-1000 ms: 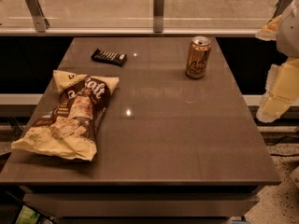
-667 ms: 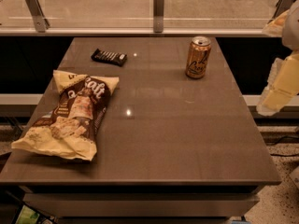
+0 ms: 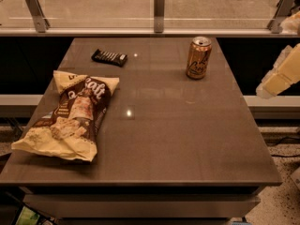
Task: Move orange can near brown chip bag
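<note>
The orange can (image 3: 198, 57) stands upright on the far right part of the brown table (image 3: 187, 139). The brown chip bag (image 3: 72, 116) lies flat near the table's left edge, well apart from the can. My gripper (image 3: 280, 74) shows only as pale arm parts at the right edge of the view, beyond the table's right side and to the right of the can. It touches nothing.
A small black candy bar wrapper (image 3: 109, 57) lies at the far left-centre of the table. A glass railing with metal posts (image 3: 159, 8) runs behind the table. Floor shows at the lower right (image 3: 286, 196).
The pale arm parts at the right edge have shifted slightly right and up, further out of view. The can, bag and wrapper have not moved.
</note>
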